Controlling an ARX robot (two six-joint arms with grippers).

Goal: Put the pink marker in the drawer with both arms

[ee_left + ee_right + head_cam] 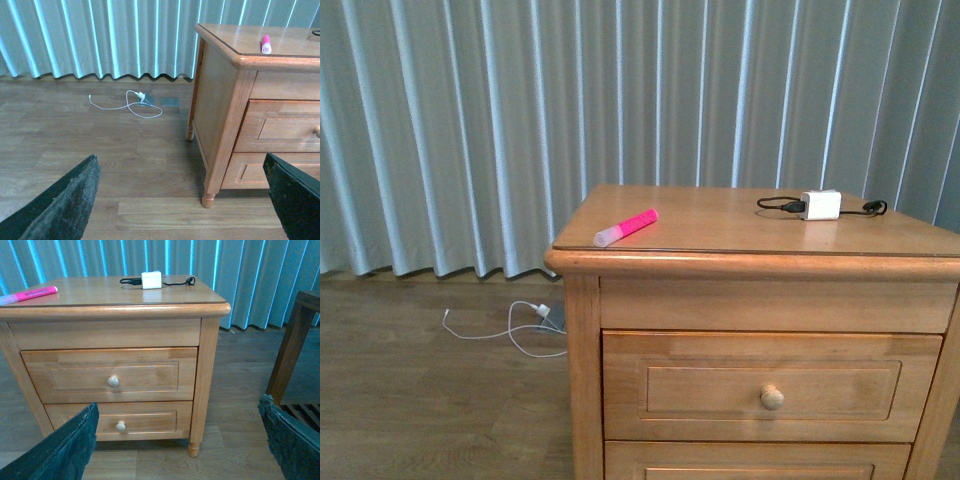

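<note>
Pink marker [626,228] sits near the worktop [720,225] edge; we could roll it off; our left gripper [180,158] and right gripper [180,401] gape empty.

Neon pink marker [626,228], pale cap: lies flat on nightstand top [720,215] near front-left corner, cap toward 8 o'clock. Honey-wood drawer [770,372], round knob: shut, 5 o'clock from marker. My left gripper [180,159] and right gripper [180,404]: jaws wide apart.
</note>
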